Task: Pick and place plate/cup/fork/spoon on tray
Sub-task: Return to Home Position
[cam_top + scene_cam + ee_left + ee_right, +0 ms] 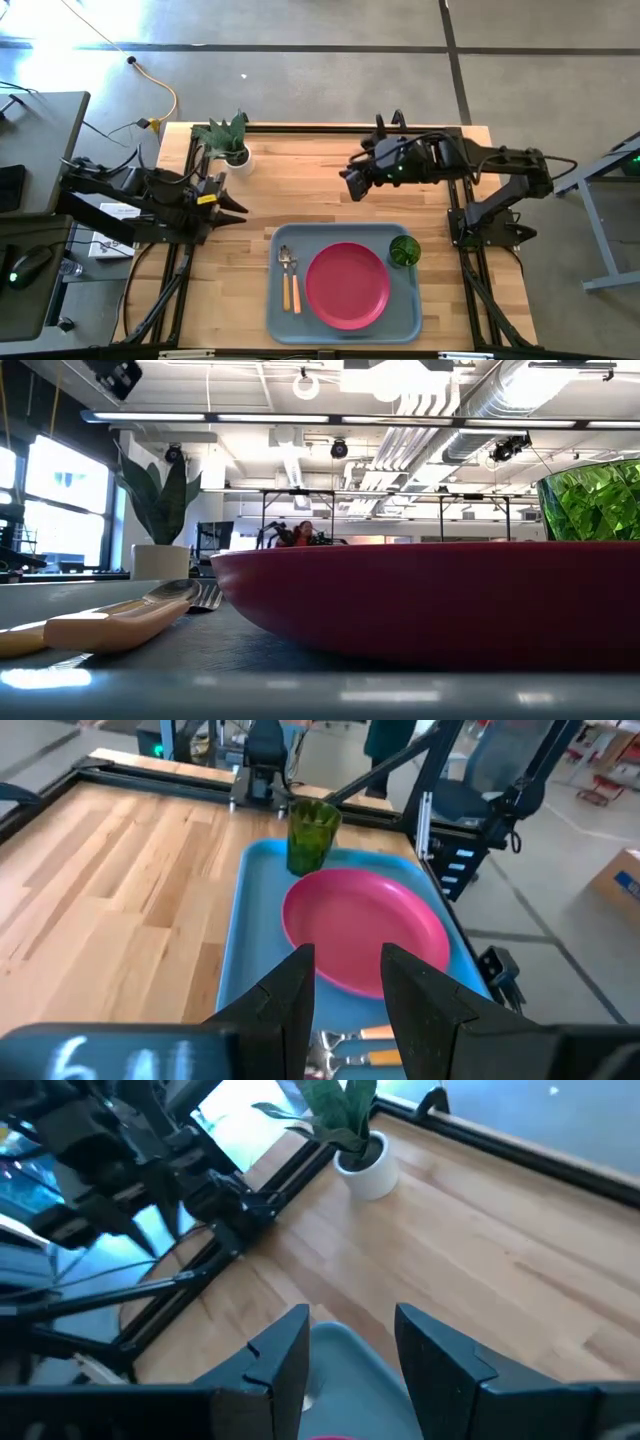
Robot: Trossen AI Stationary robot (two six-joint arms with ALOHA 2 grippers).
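The blue-grey tray [277,312] lies at the table's near middle. On it rest the pinkish-red plate [347,285], the green cup [404,250] upright at its far right corner, and the fork [285,278] and spoon [293,280] side by side at its left. They also show in the left wrist view: plate [365,925], cup [312,833]. My left gripper [238,208] is open and empty at the table's left. My right gripper [350,183] is open and empty above the table, beyond the tray's far edge.
A white pot with a green plant [232,145] stands at the table's far left, also in the right wrist view [362,1155]. Bare wooden table [300,180] lies between the two grippers and beyond the tray.
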